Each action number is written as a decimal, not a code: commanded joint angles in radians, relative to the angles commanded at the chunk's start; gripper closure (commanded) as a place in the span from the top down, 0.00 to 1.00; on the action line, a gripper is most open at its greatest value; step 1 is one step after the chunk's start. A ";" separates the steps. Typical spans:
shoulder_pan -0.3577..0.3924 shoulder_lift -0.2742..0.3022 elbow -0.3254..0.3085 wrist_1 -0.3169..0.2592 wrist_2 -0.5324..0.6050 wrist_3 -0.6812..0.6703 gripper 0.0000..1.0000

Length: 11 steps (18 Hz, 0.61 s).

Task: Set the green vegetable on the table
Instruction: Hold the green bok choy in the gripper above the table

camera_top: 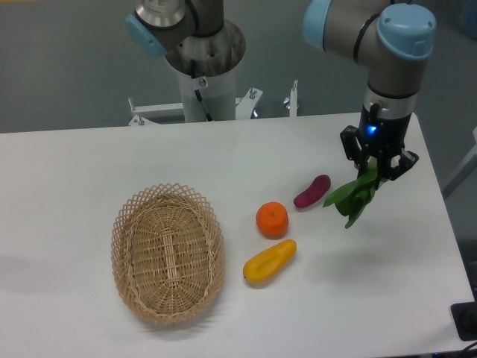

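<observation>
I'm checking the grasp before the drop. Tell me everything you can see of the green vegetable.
The green vegetable is a small leafy toy with dark green leaves, plastic-looking. It hangs tilted, leaf tips pointing down and left, its upper end pinched in the gripper. It is held well above the white table, right of the purple piece; no leaf tip touches the table. Its stalk end is hidden by the fingers.

green vegetable point(355, 197) stalk end: hidden in pincer point(376, 168) | arm: cropped top

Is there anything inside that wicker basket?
No. The wicker basket shows only its own woven bottom; its near inner wall is hidden by the rim. The green vegetable hangs from the gripper, far to the right over the table.
</observation>
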 joint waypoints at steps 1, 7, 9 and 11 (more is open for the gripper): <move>0.000 0.000 -0.002 0.000 0.005 -0.002 0.39; 0.005 -0.002 -0.006 0.005 0.005 0.009 0.39; 0.011 0.000 -0.029 0.011 0.005 0.017 0.39; 0.020 0.002 -0.043 0.011 0.005 0.040 0.39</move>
